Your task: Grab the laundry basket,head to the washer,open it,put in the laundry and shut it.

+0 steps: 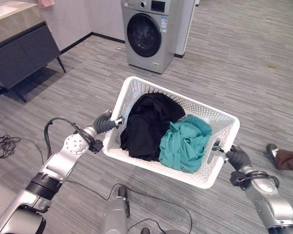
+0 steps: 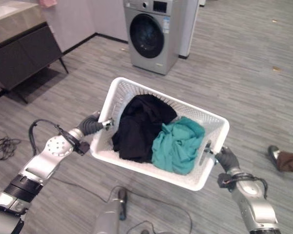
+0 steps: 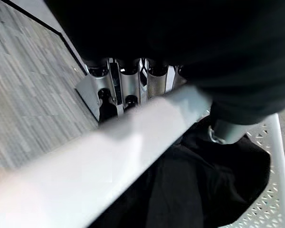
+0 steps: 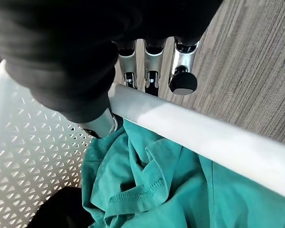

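Both hands, left hand (image 1: 105,124) and right hand (image 1: 238,157), are wrapped around the laundry basket (image 1: 136,90) rims, so I'd keep it level walking to the far washer (image 1: 145,34).

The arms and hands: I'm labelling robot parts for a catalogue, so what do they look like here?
Both arms are silver-grey metal with rounded joints; the left arm shows a round disc with small holes, a black band lower down and a black cable looping off it. Each robot hand, left and right, wears a dark ribbed cover. In the wrist views the fingers are silver with dark tips.
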{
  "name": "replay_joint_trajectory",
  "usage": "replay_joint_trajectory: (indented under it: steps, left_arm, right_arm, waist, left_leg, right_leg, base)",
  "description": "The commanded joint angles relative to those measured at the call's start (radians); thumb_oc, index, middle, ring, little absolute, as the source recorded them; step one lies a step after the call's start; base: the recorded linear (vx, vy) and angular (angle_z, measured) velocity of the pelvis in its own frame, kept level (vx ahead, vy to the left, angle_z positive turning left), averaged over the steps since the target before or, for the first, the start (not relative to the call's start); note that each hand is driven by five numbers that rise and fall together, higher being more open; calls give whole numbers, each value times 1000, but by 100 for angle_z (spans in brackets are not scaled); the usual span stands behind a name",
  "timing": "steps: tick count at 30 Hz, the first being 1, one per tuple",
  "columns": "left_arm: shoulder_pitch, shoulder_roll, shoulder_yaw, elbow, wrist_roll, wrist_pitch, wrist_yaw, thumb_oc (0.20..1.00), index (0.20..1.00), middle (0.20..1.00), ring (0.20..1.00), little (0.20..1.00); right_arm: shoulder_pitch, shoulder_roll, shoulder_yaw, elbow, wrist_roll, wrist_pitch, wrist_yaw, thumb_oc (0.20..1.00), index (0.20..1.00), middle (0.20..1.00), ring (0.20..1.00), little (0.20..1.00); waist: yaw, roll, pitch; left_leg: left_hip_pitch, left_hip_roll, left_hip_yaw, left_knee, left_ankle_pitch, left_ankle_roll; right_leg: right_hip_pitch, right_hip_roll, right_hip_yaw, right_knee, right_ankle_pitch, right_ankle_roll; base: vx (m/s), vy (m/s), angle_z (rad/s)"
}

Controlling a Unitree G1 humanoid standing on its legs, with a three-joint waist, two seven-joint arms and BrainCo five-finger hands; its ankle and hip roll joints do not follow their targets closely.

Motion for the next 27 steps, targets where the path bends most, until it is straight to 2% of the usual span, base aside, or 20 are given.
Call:
replay_joint_trajectory:
  steps: [1,4,6,7,8,10,11,12,13,14,15,16,17,18,20,23,24,25,26,27]
  left_arm:
    - [-115,37,71,-23,-9,-41,45,200,200,200,200,200]
    - [-109,57,79,-7,-9,-44,55,200,200,200,200,200]
    - [-95,75,84,-2,-12,-47,55,200,200,200,200,200]
    - [-84,91,81,15,-15,-53,60,200,200,200,200,200]
    - [-84,91,81,16,-15,-53,60,200,200,200,200,200]
    - [-84,103,77,27,-21,-52,64,200,200,200,200,200]
    - [-85,103,77,27,-21,-52,64,200,200,200,200,200]
    - [-96,105,70,33,-24,-48,67,200,200,200,200,200]
    - [-99,110,73,37,-30,-43,76,200,200,200,200,200]
    - [-110,115,89,53,-36,-35,90,200,200,200,200,200]
    - [-110,118,95,51,-43,-32,88,200,200,200,200,200]
    - [-104,117,105,49,-56,-35,91,200,200,200,200,200]
    - [-84,125,126,48,-58,-40,94,200,200,200,200,200]
    - [-62,127,143,52,-59,-51,99,200,200,200,200,200]
    - [-61,124,163,65,-38,-62,106,200,200,200,200,200]
    - [-103,121,138,94,-22,-68,105,200,200,200,200,200]
    - [-140,103,117,112,-13,-73,114,200,200,200,200,200]
    - [-167,84,91,139,-24,-75,120,200,200,200,200,200]
    - [-173,90,90,141,-25,-72,119,200,200,200,200,200]
    - [-175,105,97,139,-34,-65,122,200,200,200,200,200]
  right_arm:
    - [-72,-66,-81,-69,1,-99,21,200,200,200,200,200]
    - [-114,-44,-34,-47,2,-90,26,200,200,200,200,200]
    - [-133,-39,-15,-45,0,-86,39,200,200,200,200,200]
    - [-139,-25,5,-31,-9,-87,48,200,200,200,200,200]
    - [-139,-25,5,-31,-9,-88,48,200,200,200,200,200]
    - [-152,-8,20,-18,-25,-81,54,200,200,200,200,200]
    - [-153,-8,20,-18,-25,-81,54,200,200,200,200,200]
    - [-168,2,28,-9,-35,-84,52,200,200,200,200,200]
    - [-181,10,35,-4,-57,-79,51,200,200,200,200,200]
    - [-200,27,47,12,-69,-82,49,200,200,200,200,200]
    - [-200,23,45,11,-72,-74,52,200,200,200,200,200]
    - [-206,14,51,20,-68,-68,57,200,200,200,200,200]
    - [-218,3,55,33,-59,-65,59,200,200,200,200,200]
    - [-234,-12,65,52,-49,-67,57,200,200,200,200,200]
    - [-235,-23,53,53,-59,-65,57,200,200,200,200,200]
    - [-230,-33,40,56,-46,-65,56,200,200,200,200,200]
    - [-218,-51,31,45,-34,-65,58,200,200,200,200,200]
    - [-232,-79,35,32,0,-77,42,200,200,200,200,200]
    - [-240,-89,32,31,8,-81,37,200,200,200,200,200]
    - [-244,-97,35,27,15,-81,34,200,200,200,200,200]
  waist:
    - [24,55,-18]
    - [50,64,-56]
    - [66,54,-86]
    - [80,20,-107]
    - [81,22,-110]
    - [80,13,-108]
    - [83,15,-110]
    - [73,24,-104]
    - [55,56,-90]
    - [41,78,-74]
    - [35,87,-68]
    - [15,106,-57]
    - [1,111,-49]
    - [-7,101,-49]
    - [-17,95,-48]
    - [-36,82,-71]
    - [-54,84,-91]
    - [-71,95,-98]
    - [-74,85,-93]
    - [-73,74,-91]
  left_leg:
    - [123,111,-60,-85,105,-84]
    - [156,115,-68,-82,142,-74]
    - [165,99,-70,-32,163,-65]
    - [180,54,-56,25,136,-40]
    - [176,56,-56,26,137,-39]
    - [217,22,-35,56,84,2]
    - [213,26,-34,56,85,2]
    - [258,2,-23,77,30,45]
    - [310,10,-26,83,-6,79]
    - [376,7,-32,71,-40,96]
    - [403,10,-37,67,-50,94]
    - [460,20,-58,57,-70,83]
    - [499,29,-68,51,-95,66]
    - [548,23,-85,45,-135,41]
    - [600,29,-85,47,-177,18]
    - [648,37,-97,77,-210,-8]
    - [658,60,-118,142,-184,-32]
    - [594,135,-109,396,-16,-79]
    - [536,158,-102,543,60,-88]
    - [498,191,-84,666,102,-81]
  right_leg:
    - [-87,-73,3,99,-48,57]
    - [-37,-77,48,120,-87,65]
    - [-18,-110,59,156,-68,91]
    - [-32,-169,76,259,66,149]
    - [-35,-167,78,257,69,149]
    - [-91,-213,94,446,223,191]
    - [-96,-211,97,447,225,191]
    - [-156,-243,96,655,353,217]
    - [-236,-251,71,835,387,208]
    - [-345,-309,16,909,296,183]
    - [-374,-322,-11,874,253,173]
    - [-438,-305,-50,742,151,140]
    - [-458,-273,-59,534,121,139]
    - [-479,-252,-50,227,161,165]
    - [-505,-237,-52,-12,251,208]
    - [-477,-231,-46,-34,278,211]
    - [-451,-222,-28,11,301,185]
    - [-395,-175,-36,70,242,126]
    - [-375,-169,-43,72,225,102]
    - [-346,-149,-43,70,199,69]
  base:
    - [483,27,-37]
    - [577,86,-42]
    - [711,174,-32]
    - [597,159,-46]
    - [585,181,-68]
    - [304,139,-32]
    - [419,205,-17]
    - [526,275,14]
    - [811,385,32]
    - [625,270,12]
    - [650,112,-10]
    - [604,-81,-2]
    - [821,-238,50]
    - [675,-268,62]
    - [665,-242,37]
    - [573,-212,67]
    - [865,-491,103]
    - [833,-555,116]
    - [623,-558,69]
    - [307,-390,49]
